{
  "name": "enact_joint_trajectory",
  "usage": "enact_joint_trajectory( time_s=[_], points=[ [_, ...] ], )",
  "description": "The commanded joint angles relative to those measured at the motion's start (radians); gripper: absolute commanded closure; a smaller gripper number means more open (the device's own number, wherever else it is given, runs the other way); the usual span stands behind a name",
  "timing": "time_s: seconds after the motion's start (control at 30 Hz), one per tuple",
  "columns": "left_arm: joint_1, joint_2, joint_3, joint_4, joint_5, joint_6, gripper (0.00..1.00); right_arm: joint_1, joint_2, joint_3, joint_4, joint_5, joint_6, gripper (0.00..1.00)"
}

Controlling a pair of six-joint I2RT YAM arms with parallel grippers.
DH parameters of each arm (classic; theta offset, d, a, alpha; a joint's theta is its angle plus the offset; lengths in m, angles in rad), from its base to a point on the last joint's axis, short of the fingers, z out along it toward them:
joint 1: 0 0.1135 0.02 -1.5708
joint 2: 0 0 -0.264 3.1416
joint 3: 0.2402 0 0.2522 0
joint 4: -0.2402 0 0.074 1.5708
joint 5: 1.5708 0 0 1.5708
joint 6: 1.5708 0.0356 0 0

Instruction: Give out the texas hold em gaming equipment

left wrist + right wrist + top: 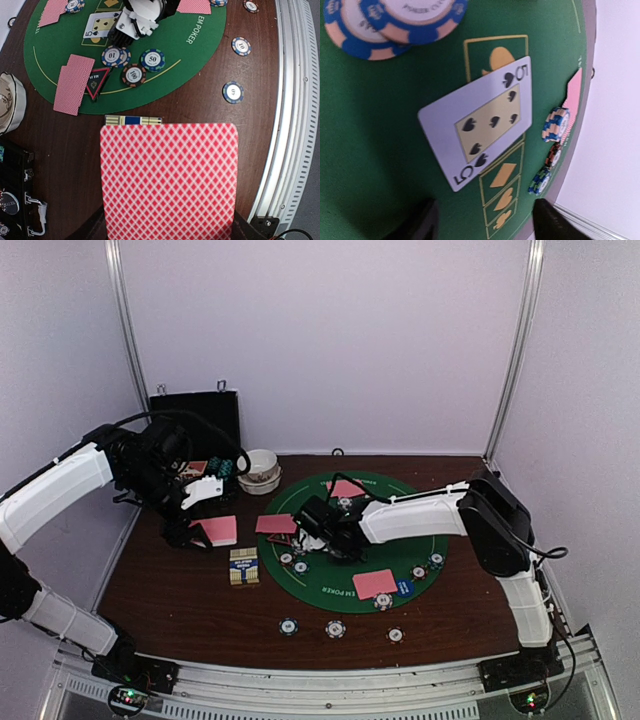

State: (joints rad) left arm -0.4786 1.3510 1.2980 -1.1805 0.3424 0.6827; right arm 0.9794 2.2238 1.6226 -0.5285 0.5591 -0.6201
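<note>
Left tool (197,532) clamps a deck of pink-backed cards (168,180); right tool (485,212) stands apart by a five of spades (480,122) (unreadable from overhead).

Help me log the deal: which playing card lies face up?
The five of spades on the green felt mat; the other cards show only their pink patterned backs.

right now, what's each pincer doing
left pincer: closed on a deck of pink-backed cards
right pincer: open, empty, over the five of spades

The brown table (170,605) carries a green mat (322,578), many poker chips (335,629), a card box (243,567) and a white bowl (262,472).
</note>
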Motion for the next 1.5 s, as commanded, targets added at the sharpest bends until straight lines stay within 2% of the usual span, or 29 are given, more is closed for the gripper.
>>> enact_joint_trajectory(
  time_s=[0.0, 0.03, 0.07, 0.2, 0.33, 0.47, 0.6, 0.67, 0.83, 1.1, 1.47],
  points=[
    [0.006, -0.014, 0.019, 0.004, 0.032, 0.006, 1.00, -0.005, -0.050, 0.008, 0.021, 0.057, 0.056, 0.14],
    [0.006, -0.013, 0.019, 0.003, 0.032, 0.006, 1.00, -0.008, -0.063, 0.018, 0.025, 0.062, 0.083, 0.02],
    [0.006, -0.014, 0.021, 0.003, 0.030, 0.006, 1.00, -0.013, -0.078, 0.030, 0.029, 0.061, 0.116, 0.01],
    [0.006, -0.014, 0.025, 0.002, 0.030, 0.004, 1.00, -0.037, -0.166, 0.087, 0.027, 0.084, 0.315, 0.00],
    [0.006, -0.014, 0.029, 0.002, 0.032, 0.003, 1.00, -0.075, -0.292, 0.122, -0.015, -0.035, 0.600, 0.01],
    [0.006, -0.016, 0.030, 0.002, 0.035, 0.005, 1.00, -0.133, -0.393, 0.109, -0.051, -0.276, 0.880, 0.00],
    [0.006, -0.017, 0.033, 0.009, 0.028, 0.005, 1.00, -0.173, -0.446, 0.052, -0.026, -0.610, 1.065, 0.00],
    [0.006, -0.016, 0.035, 0.009, 0.026, 0.004, 1.00, -0.189, -0.462, 0.010, 0.029, -0.814, 1.189, 0.01],
    [0.006, -0.008, 0.043, 0.011, 0.021, -0.003, 1.00, -0.178, -0.442, -0.060, 0.161, -1.157, 1.485, 0.00],
    [0.006, 0.000, 0.042, 0.015, 0.014, -0.013, 1.00, -0.100, -0.429, -0.053, 0.162, -1.222, 1.564, 0.00],
    [0.006, 0.035, 0.073, 0.034, 0.031, -0.041, 1.00, -0.015, -0.285, -0.017, 0.422, -1.265, 1.711, 0.00]
  ],
)
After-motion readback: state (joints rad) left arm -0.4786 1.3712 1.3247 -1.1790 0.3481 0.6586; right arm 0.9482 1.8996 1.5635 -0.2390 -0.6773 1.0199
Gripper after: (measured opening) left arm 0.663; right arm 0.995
